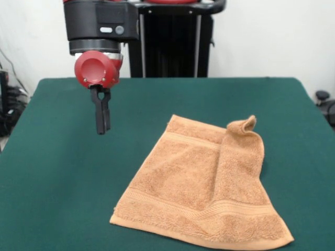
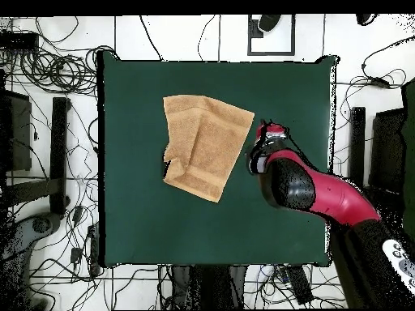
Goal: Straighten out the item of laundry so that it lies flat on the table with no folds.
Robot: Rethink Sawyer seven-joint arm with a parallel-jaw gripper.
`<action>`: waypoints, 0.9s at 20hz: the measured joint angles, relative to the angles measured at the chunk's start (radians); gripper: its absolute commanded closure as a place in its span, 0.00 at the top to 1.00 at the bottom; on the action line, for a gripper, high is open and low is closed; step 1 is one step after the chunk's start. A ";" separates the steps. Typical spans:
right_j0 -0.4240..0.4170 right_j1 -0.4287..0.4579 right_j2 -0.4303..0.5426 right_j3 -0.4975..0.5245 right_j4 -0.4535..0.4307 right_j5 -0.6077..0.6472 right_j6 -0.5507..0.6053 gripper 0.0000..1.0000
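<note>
Beside the raised pincer (image 1: 102, 123), the towel (image 1: 204, 188) lies apart, partly folded.

Orange-tan towel (image 1: 201, 188) on green table (image 1: 63, 172), one side folded over

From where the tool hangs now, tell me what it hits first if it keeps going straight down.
The tool points down at a slant, fingers together, with bare green table beneath it. It would likely meet the table first, not the towel, which lies off to one side. The overhead view puts it near the towel's edge, so that gap is uncertain.
</note>
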 measured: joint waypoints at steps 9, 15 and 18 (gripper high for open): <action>0.019 0.009 -0.028 -0.042 -0.001 0.000 0.000 1.00; 0.025 0.002 -0.035 -0.050 -0.001 0.000 0.000 1.00; 0.026 -0.002 -0.036 -0.050 -0.001 0.000 0.000 1.00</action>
